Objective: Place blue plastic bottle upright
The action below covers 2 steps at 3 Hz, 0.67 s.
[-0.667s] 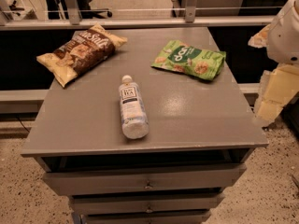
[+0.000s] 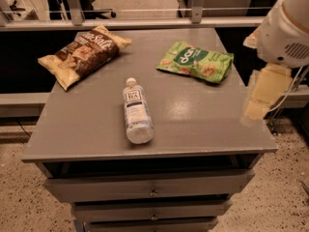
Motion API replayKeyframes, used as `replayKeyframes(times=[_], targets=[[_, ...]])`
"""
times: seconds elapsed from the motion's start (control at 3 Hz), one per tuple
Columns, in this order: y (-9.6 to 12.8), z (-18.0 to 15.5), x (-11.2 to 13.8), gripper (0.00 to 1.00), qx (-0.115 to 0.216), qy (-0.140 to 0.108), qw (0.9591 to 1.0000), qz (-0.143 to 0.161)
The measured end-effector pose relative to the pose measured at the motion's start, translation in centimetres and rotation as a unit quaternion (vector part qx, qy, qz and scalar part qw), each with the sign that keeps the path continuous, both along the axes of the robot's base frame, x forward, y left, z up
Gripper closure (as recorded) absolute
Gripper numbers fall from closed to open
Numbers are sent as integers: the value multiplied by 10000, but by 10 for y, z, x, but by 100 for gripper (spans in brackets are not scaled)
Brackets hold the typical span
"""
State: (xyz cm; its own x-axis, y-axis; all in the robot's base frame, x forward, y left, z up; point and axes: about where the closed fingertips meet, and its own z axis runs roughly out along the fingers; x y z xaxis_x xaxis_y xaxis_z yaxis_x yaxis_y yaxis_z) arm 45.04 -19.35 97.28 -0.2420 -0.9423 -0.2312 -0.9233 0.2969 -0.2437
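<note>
The blue plastic bottle (image 2: 136,112) lies on its side near the middle of the grey cabinet top (image 2: 193,115). Its white cap points to the far side and its base points to the front edge. The white and pale-blue label with a dark square logo faces up. My gripper (image 2: 257,105) hangs at the right edge of the cabinet top, below the white arm housing (image 2: 287,30). It is well to the right of the bottle, does not touch it and holds nothing.
A brown and cream snack bag (image 2: 84,52) lies at the back left. A green snack bag (image 2: 197,62) lies at the back right. The cabinet has drawers (image 2: 153,190) below. A metal rail (image 2: 145,22) runs behind it.
The arm and gripper have moved a little to the left, toward the cabinet's right edge. The bottle and bags have not moved.
</note>
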Motion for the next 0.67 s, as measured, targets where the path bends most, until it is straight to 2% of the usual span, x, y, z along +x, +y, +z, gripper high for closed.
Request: replayKeyframes(times=[0.33,0.67], targets=[[45,-13,25,0,240,147,9992,-273],[89,-28,41,0,574,404,9952,-680]])
